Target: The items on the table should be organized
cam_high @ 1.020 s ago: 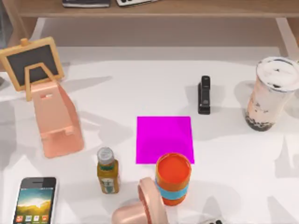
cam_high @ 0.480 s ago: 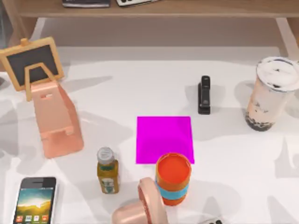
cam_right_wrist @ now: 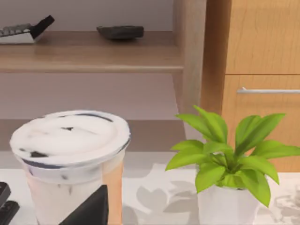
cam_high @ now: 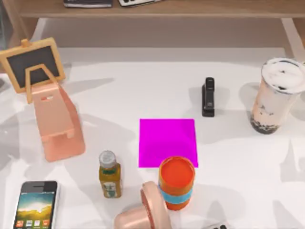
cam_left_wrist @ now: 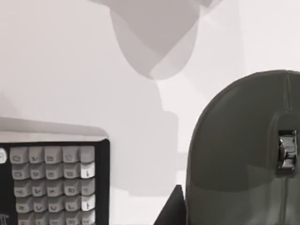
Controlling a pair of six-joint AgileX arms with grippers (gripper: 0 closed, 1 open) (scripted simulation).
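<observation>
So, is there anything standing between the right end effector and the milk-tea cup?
Nothing visible does. In the right wrist view the milk-tea cup stands close ahead, with only a dark end effector fingertip in front of it. The potted plant stands beside the cup, off the path.

The smartphone (cam_high: 36,205) lies flat and face up at the front left corner of the white surface (cam_high: 238,162), its white frame around a lit screen with a landscape wallpaper and a row of colourful icons along its lower end; its long side runs roughly front to back. The milk-tea cup (cam_high: 277,95) stands upright near the right edge, toward the back: tall, clear, pale creamy tea inside, dark pearls settled at the bottom, a white foam-like top under a clear lid (cam_right_wrist: 70,133). The dark grey oval computer mouse (cam_left_wrist: 246,154) rests on the surface, its scroll wheel up.
</observation>
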